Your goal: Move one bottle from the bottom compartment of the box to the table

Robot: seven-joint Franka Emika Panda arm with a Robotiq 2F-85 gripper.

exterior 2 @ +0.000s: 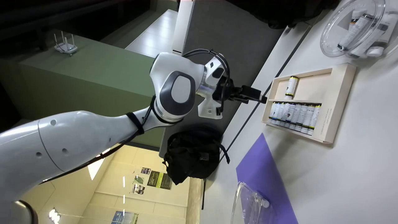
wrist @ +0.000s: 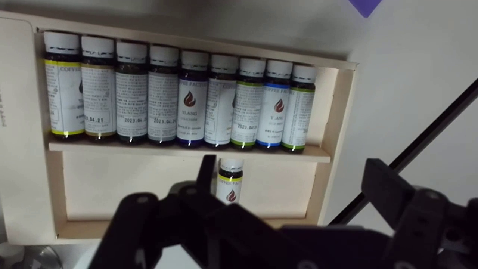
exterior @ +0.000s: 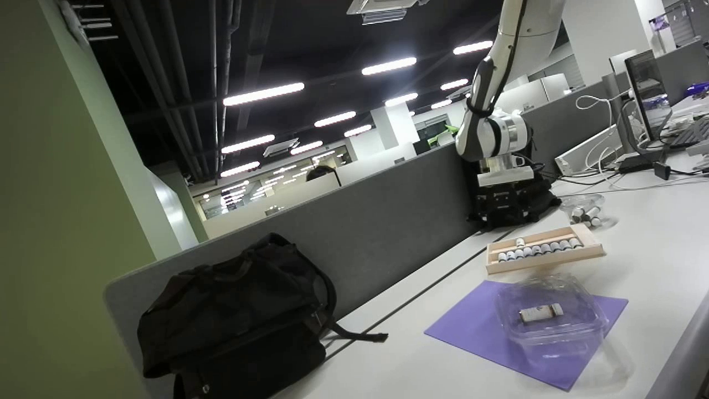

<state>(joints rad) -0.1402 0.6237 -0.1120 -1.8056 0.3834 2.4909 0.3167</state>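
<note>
The pale wooden box [exterior: 595,249] lies on the white table [exterior: 388,368]; it also shows in an exterior view [exterior 2: 339,102] and the wrist view [wrist: 18,130]. One compartment holds a packed row of white-capped bottles [wrist: 192,106]. The other compartment holds a single bottle [wrist: 229,188] with a yellow band, also seen in both exterior views. My gripper [wrist: 293,168] is open and empty above the box. In the wrist view its left finger overlaps the single bottle's left side and hides its lower part; its right finger is past the box edge. In an exterior view the gripper [exterior 2: 259,97] is apart from the box.
A purple mat [exterior: 465,330] carries a clear plastic container [exterior: 587,327] with a bottle [exterior: 540,313] inside. A clear bowl [exterior 2: 326,40] with several bottles stands beyond the box. A black backpack [exterior: 238,310] sits against the grey partition [exterior: 388,233]. Cables and a monitor [exterior: 648,94] are farther along.
</note>
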